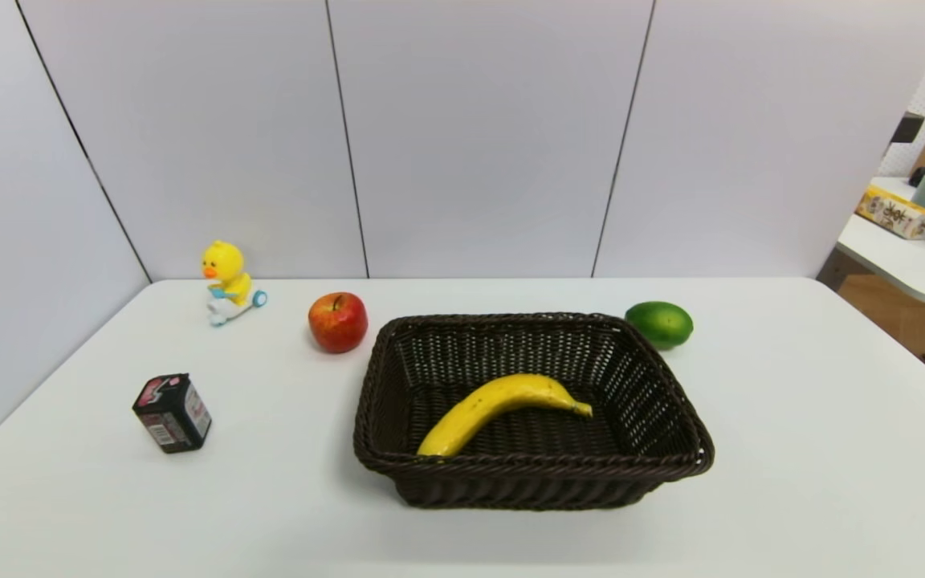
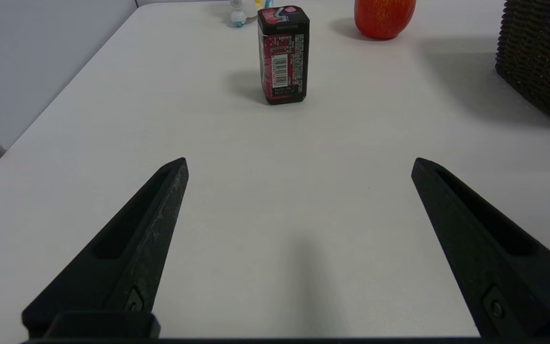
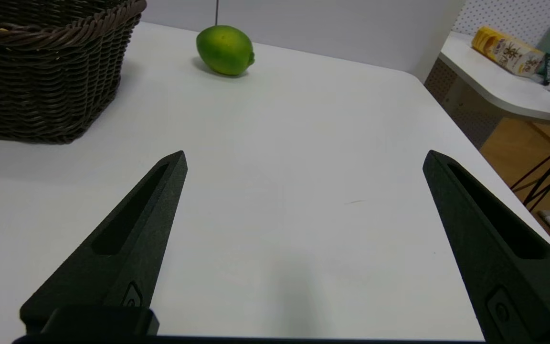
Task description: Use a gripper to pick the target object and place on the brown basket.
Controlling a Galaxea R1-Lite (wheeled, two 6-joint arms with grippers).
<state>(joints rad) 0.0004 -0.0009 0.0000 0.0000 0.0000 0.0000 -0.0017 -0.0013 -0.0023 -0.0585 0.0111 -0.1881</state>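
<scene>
The banana [image 1: 503,407] lies on its side inside the brown wicker basket [image 1: 675,393], resting on the woven floor. It is long, curved and bright yellow with faint brown specks; its thin stem tip points to the robot's right and its blunt end sits against the near-left inner wall, perhaps touching it. The basket is rectangular, dark brown, with flaring open-weave sides and a braided rim, standing upright mid-bench [image 1: 792,449].
</scene>
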